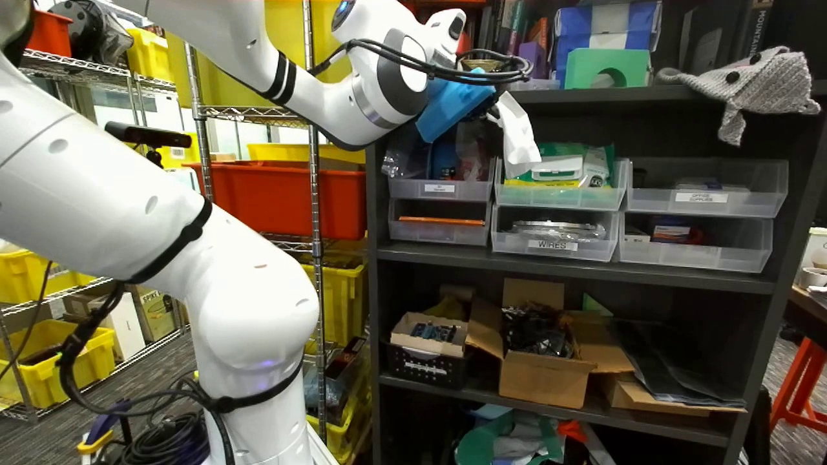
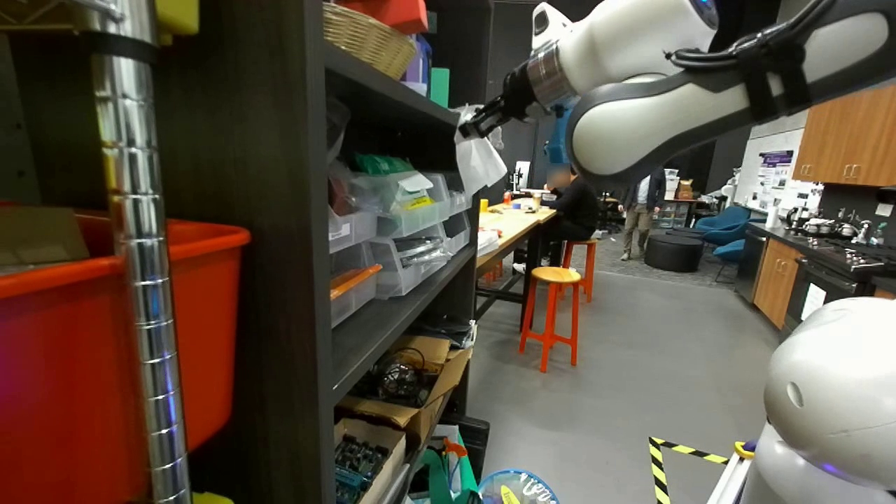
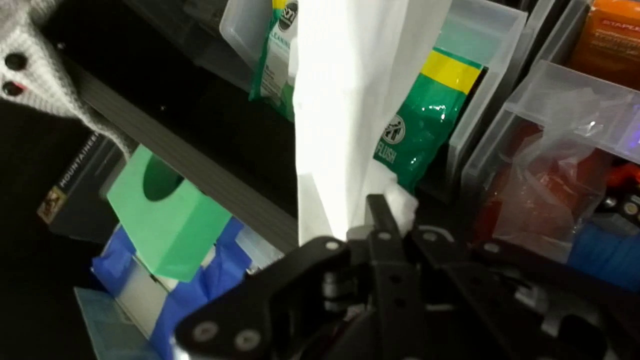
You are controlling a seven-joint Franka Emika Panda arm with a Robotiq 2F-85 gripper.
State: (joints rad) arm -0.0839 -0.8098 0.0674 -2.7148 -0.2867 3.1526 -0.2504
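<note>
Gripper: In an exterior view, there's your black two-fingered gripper [image 2: 468, 129] pinching a thin white crumpled sheet [image 2: 481, 168], fingers pressed together on it.
Sheet: It hangs from your fingertips at the open front of the tall dark-grey shelving unit [image 2: 280, 231].
Stool: Farther off, to the right of that shelving, you see an orange-legged round wooden stool [image 2: 556, 275].
Blue piece: In an exterior view, a blue plastic piece [image 1: 455, 104] on your white jointed arm [image 1: 258, 310] hides much of the gripper.
Middle bin: Your sheet dangles before the upper middle translucent plastic bin [image 1: 561, 197], its lower end partly covering a green-and-yellow soft pack [image 1: 559, 169] inside.
Green block: Up there sits a green block with a rounded cutout [image 1: 607, 59]; at the right, a grey knitted animal toy [image 1: 769, 81] droops over the top shelf [image 1: 620, 95].
Wrist: In the wrist view, up close, the sheet runs across the pack, green on either side, a bunched bit beside your fingers.
</note>
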